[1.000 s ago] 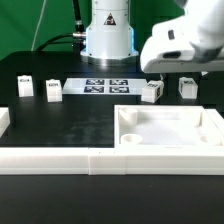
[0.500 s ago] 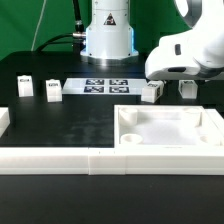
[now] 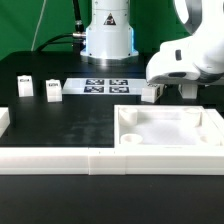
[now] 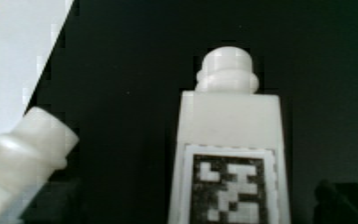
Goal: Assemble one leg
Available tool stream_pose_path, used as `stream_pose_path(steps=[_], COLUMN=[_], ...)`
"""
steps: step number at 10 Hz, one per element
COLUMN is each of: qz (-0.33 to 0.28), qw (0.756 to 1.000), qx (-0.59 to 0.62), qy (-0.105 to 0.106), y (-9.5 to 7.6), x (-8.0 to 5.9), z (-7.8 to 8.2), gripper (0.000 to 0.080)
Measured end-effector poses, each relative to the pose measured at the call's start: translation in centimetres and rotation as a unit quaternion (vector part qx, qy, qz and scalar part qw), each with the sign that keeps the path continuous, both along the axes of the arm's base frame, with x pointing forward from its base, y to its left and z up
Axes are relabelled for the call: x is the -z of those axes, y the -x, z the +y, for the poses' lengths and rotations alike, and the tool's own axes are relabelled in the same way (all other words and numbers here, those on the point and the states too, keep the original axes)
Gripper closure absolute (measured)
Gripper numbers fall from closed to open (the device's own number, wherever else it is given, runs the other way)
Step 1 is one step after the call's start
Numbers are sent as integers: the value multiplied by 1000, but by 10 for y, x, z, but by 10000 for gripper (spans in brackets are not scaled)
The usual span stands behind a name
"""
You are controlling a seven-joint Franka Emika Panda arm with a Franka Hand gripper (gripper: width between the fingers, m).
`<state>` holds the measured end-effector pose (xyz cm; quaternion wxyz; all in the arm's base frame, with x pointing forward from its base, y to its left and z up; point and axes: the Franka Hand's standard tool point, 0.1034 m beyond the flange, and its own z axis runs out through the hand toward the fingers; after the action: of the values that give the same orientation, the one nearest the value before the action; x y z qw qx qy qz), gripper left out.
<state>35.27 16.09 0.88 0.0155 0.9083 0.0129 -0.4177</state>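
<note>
Several small white legs with black-and-white tags stand on the black table. Two are at the exterior view's left (image 3: 24, 85) (image 3: 53, 90) and one is near the middle (image 3: 150, 93). A further leg is mostly hidden under my gripper (image 3: 186, 89) at the exterior view's right. In the wrist view that leg (image 4: 229, 140) lies lengthwise between my dark fingertips (image 4: 345, 200), its rounded peg pointing away. My gripper (image 4: 197, 205) is open around it, with gaps on both sides. Another leg (image 4: 25, 155) lies beside it.
The large white tray-like part (image 3: 205, 118) with round holes sits in front of my gripper. The marker board (image 3: 105, 86) lies at the middle back. A low white fence (image 3: 60, 160) runs along the front and left. A white slanted edge (image 4: 25, 50) shows in the wrist view.
My arm has come down and shifted to the exterior view's right over the rightmost leg, which was in plain sight before and is now covered. The parts have not moved.
</note>
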Motion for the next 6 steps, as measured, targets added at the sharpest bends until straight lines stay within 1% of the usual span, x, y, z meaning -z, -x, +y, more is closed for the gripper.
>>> stream_pose_path(steps=[1,2,3,4,6], qz=[0,0,0,0,0], qw=[1000,1000,1000,1000,1000], qx=[0,0,0,0,0], qy=[0,0,0,0,0], y=[0,0,0,0,0], x=[0,0,0,0,0], z=[0,0,0,0,0], gripper=[239,447,447,511,511])
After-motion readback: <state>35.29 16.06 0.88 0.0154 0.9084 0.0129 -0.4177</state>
